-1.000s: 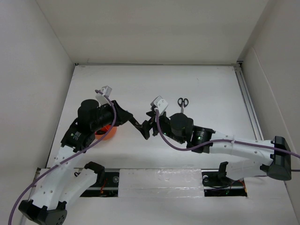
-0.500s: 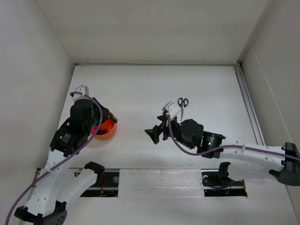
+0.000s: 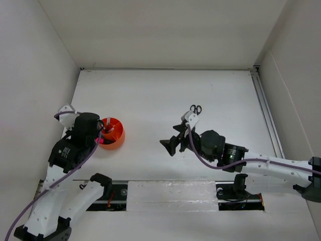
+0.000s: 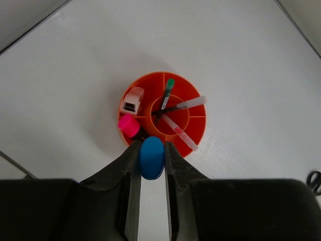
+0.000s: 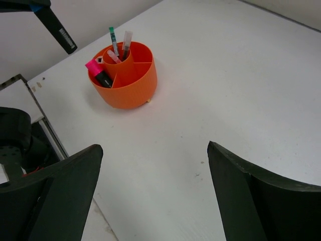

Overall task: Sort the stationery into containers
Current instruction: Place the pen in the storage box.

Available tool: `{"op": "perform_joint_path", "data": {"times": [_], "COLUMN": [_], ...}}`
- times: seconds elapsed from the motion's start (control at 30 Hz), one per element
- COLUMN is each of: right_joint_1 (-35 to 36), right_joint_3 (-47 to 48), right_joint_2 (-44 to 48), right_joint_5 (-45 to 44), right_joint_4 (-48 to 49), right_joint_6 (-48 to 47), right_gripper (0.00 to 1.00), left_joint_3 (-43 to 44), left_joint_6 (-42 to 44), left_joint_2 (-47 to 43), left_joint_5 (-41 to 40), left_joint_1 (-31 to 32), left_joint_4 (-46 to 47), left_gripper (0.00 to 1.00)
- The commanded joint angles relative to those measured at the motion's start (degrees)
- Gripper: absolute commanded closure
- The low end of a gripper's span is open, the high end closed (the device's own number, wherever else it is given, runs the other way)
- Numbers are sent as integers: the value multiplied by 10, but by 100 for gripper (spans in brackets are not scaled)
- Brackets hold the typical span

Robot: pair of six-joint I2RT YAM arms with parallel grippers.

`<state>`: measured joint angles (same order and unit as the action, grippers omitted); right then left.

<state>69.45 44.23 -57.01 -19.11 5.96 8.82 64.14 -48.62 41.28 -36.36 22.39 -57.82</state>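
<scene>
My left gripper [image 4: 151,146] is shut on the blue cap of a blue highlighter [image 4: 151,158]. It hangs by the left side of the orange cup [image 4: 195,103]. In the right wrist view the highlighter's black body [image 5: 56,26] slants down towards the cup [image 5: 131,83]. In the cup stand a pink highlighter [image 4: 129,125], a white eraser [image 4: 133,100] and thin pens [image 4: 167,93]. Black-handled scissors [image 3: 194,111] lie on the table behind my right gripper [image 3: 172,143]. That gripper [image 5: 155,150] stands wide open with nothing in it, right of the cup [image 3: 113,134].
White walls close the table [image 3: 150,90] at the left, back and right. A metal rail [image 3: 264,108] runs along the right edge. The mounting bar with both arm bases [image 3: 165,192] lies at the near edge.
The two grippers were together at the table's middle. My left arm has swung left with the blue highlighter to the cup. My right gripper has opened wider and drawn back to the right.
</scene>
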Motion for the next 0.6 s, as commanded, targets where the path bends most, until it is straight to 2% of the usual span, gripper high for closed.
{"op": "perform_joint_path", "data": {"times": [0.0,0.33,0.57], "right_joint_1": [3,3,3], "right_joint_3": [-6,-17,-22], "right_joint_2": [26,47,59], "right_joint_5": [0,7,19], "right_joint_4": [16,16,21], "right_joint_6": [-1,-12,-12], "right_gripper": [9,7,7], "left_joint_3": [18,-1,-53], "left_joint_6": [-89,-161,-246], "left_joint_2": [29,86,129], "left_joint_5": [-74,-84,-77], "left_joint_1": [-2,-2,-2], "left_joint_4": [-41,-44,-28], "left_gripper": [100,100,100]}}
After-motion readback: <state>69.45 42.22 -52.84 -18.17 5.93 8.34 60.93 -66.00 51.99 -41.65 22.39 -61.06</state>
